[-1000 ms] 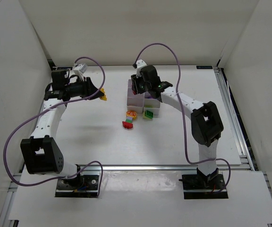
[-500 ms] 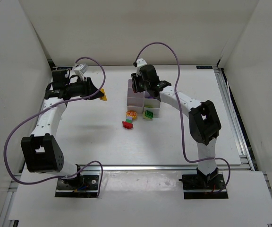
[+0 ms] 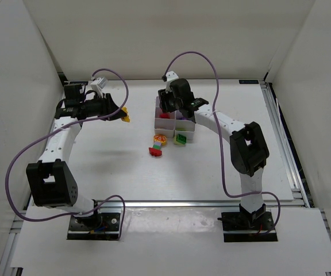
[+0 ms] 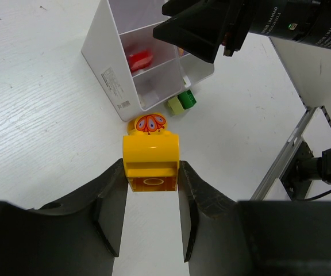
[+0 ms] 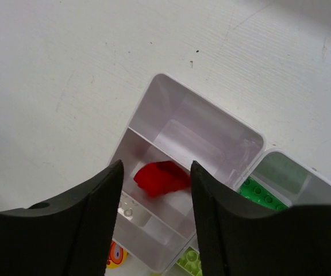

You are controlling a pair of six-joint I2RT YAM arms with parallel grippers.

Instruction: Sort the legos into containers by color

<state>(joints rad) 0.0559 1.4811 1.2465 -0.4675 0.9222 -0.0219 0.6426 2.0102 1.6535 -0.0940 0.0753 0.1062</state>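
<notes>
My left gripper is shut on a yellow lego, held above the table left of the containers; the top view shows this lego at the tip of the left gripper. My right gripper hangs open over the containers. Below its jaws a blurred red lego lies in a middle cell, touching neither finger. A green lego lies in the neighbouring cell. On the table by the containers lie a round orange printed piece, a red lego and a green lego.
White walls close the table at the back and both sides. A metal rail runs along the right edge. Purple cables loop above both arms. The right arm's forearm reaches across the table right of the containers.
My right gripper has opened and the red lego has dropped out of it into a container cell. The left arm has shifted only slightly with the yellow lego.
</notes>
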